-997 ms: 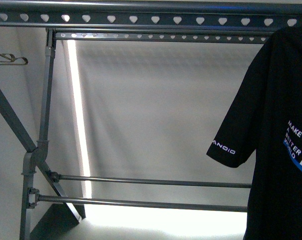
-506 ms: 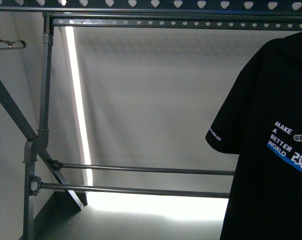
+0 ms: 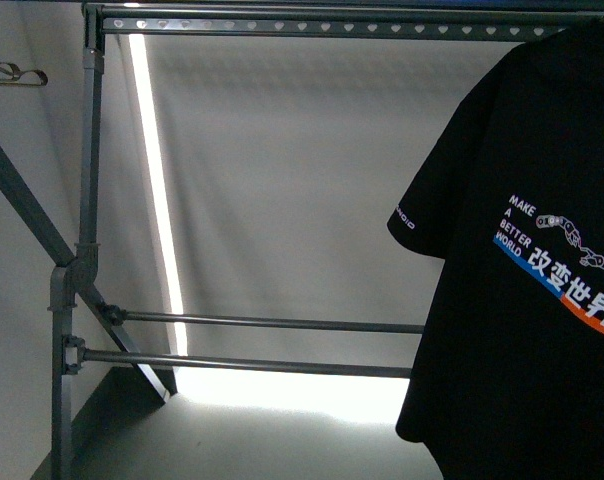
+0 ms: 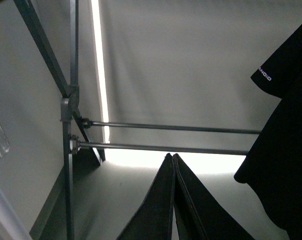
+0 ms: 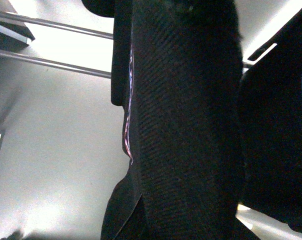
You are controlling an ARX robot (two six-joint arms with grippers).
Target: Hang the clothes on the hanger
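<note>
Wide open room in the centre of the front view, between the upright post and the hanging T-shirt [image 3: 522, 300]. Bounded above by the punched top rail [image 3: 322, 27] of the rack, below by two thin crossbars [image 3: 262, 340] in the lower half of the frame. Blocked at the left edge by the slanted leg [image 3: 27, 205], and at the upper left by a thin wire hanger [image 3: 12, 72]. Right third of the frame filled by black cloth. Right wrist view crowded with dark fabric.
</note>
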